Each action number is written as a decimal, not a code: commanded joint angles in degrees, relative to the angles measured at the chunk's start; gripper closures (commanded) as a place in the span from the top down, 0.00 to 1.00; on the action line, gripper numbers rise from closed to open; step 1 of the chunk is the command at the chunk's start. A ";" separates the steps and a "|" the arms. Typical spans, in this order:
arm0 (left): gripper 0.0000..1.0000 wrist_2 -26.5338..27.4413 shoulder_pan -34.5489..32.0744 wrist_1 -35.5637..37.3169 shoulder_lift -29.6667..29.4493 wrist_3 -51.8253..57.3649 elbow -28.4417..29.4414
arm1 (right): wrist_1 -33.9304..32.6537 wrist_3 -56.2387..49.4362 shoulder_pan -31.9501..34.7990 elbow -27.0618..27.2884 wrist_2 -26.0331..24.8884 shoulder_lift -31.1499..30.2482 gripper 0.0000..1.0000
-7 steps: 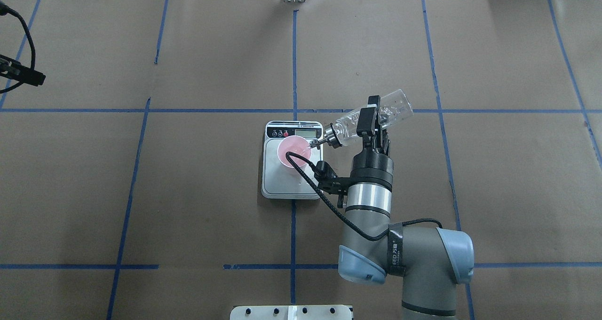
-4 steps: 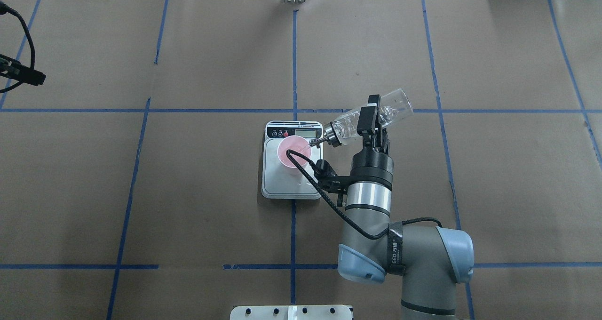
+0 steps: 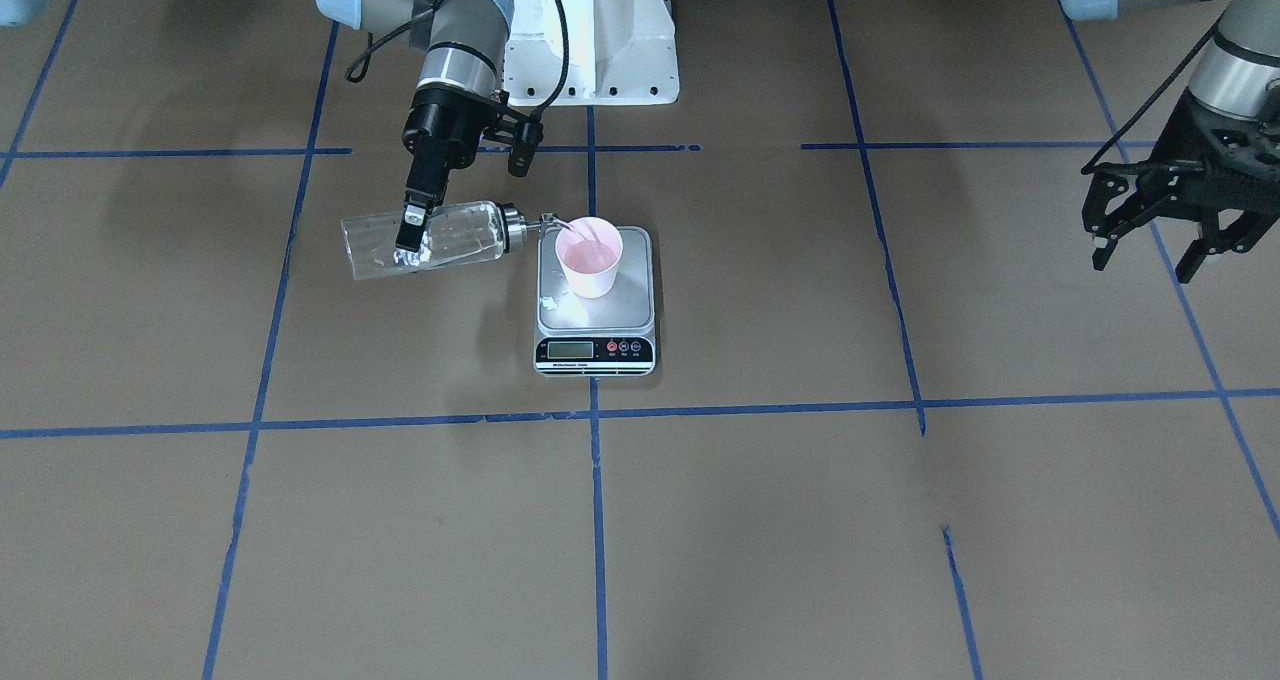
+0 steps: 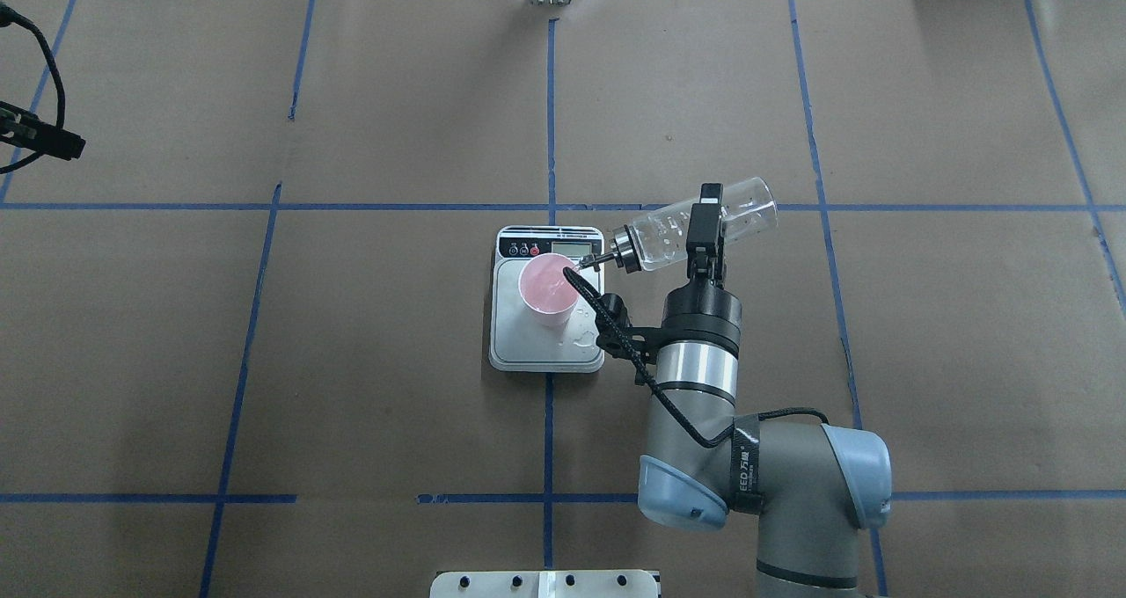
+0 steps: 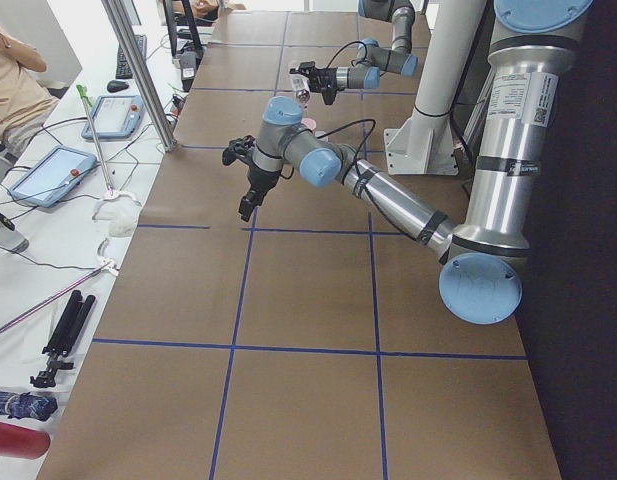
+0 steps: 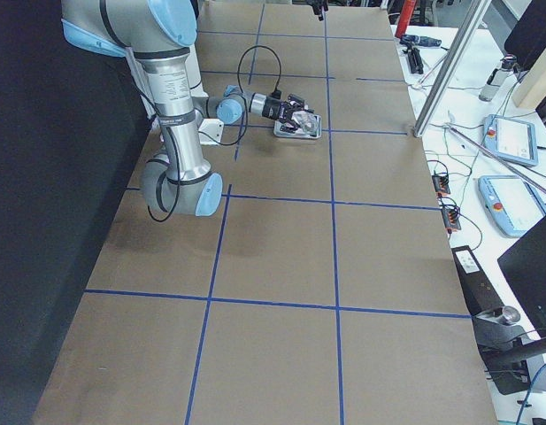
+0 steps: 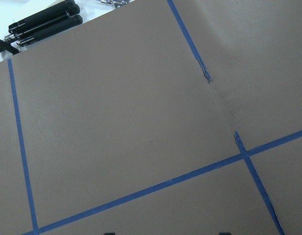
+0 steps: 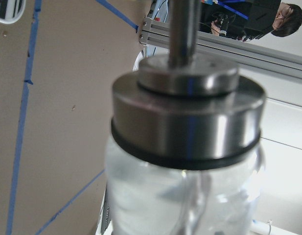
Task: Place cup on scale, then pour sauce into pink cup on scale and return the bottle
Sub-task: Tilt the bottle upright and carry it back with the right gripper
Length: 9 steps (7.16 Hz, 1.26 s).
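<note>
Near the middle of the overhead view, the scale (image 4: 528,339) sits on the brown paper-covered table (image 4: 352,360), with its black display strip toward the top of the frame. The cup (image 4: 548,288) stands upright on the upper part of the steel platform, inside its edges. A few small pale specks lie on the platform's lower right corner.

Just to the right, the right gripper (image 4: 706,229) pinches the bottle (image 4: 748,209) around its glass body and holds it nearly level in the air. The bottle's base points to the upper right, and its silver cap (image 4: 623,253) is lower, to the left. The thin spout (image 4: 591,265) reaches the cup's right rim, but a black cable crosses there, so whether it touches is hard to say. In the right wrist view the sauce (image 8: 155,200) shows clear inside the glass, up against the cap.

At the right edge of the front-facing view, the left gripper (image 3: 1165,245) hangs over bare paper with its fingers spread and nothing between them, well apart from the scale.
</note>
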 commanded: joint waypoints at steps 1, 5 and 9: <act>0.77 0.10 0.00 0.01 0.00 0.00 0.03 | 0.05 11.03 -0.03 0.03 2.66 -0.07 0.00; 0.77 0.01 0.00 0.01 0.00 -0.18 0.03 | 0.14 32.08 -0.38 -0.24 5.47 -0.24 0.00; 0.77 0.10 0.00 0.01 0.00 -0.18 0.03 | 8.26 40.35 -0.12 -0.24 10.31 -1.55 0.00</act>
